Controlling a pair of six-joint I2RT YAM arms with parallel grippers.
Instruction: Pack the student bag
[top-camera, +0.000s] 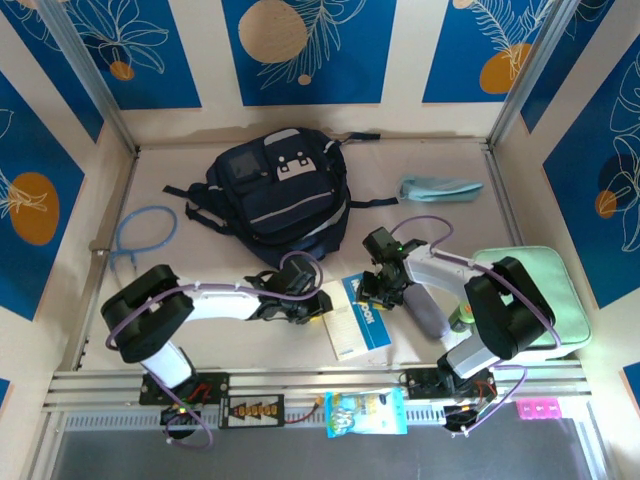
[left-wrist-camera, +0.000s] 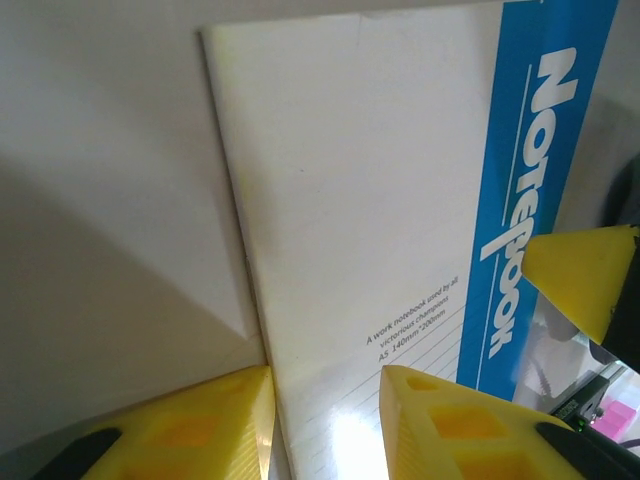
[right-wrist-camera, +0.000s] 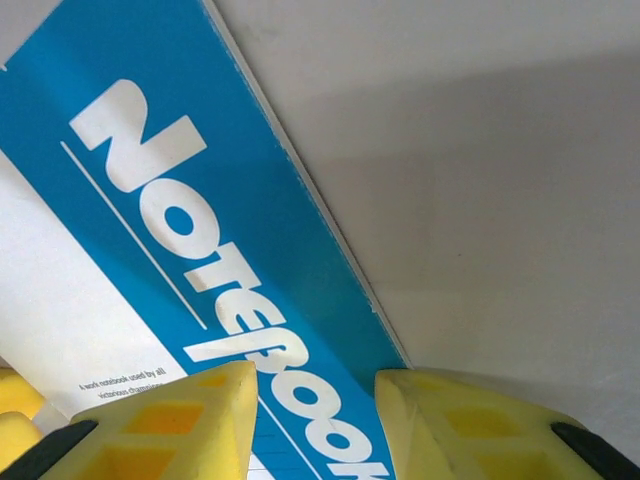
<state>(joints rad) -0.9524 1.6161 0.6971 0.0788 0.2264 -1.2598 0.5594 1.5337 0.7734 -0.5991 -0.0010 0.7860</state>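
Near the front centre of the table (top-camera: 262, 350), a blue-and-white notebook (top-camera: 357, 318) lies flat between the two arms. Left pincer (left-wrist-camera: 325, 378): part-open, one finger over the bare table and the other over the white cover, straddling the notebook's left edge; nothing clamped. Right pincer (right-wrist-camera: 315, 372): part-open, straddling the blue right-hand edge in the same manner; nothing clamped. Student bag (top-camera: 285, 195): lying at the rear centre of the table, apart from the notebook.
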